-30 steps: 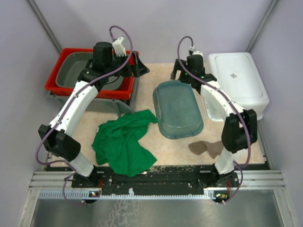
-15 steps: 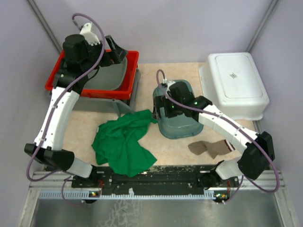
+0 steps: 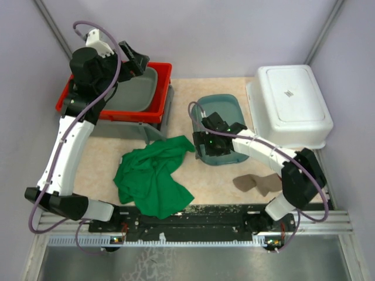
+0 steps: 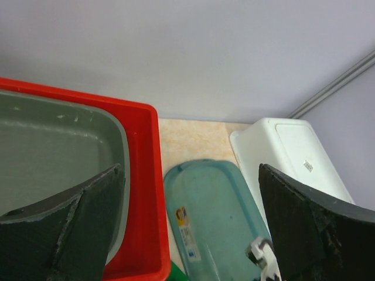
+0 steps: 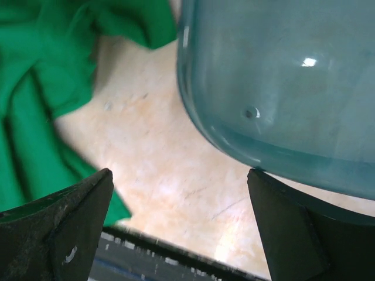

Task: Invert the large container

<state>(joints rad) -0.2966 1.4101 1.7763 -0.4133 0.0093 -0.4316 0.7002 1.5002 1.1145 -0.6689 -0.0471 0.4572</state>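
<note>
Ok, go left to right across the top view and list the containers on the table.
Red crate with a grey tub inside it → teal container → white container.

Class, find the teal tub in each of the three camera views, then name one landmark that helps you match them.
Top external: the teal tub sits at the centre of the table.
Left wrist: bottom centre, beside the red crate.
Right wrist: upper right.
Shared landmark: the green cloth, left of the tub in the top and right wrist views.
</note>
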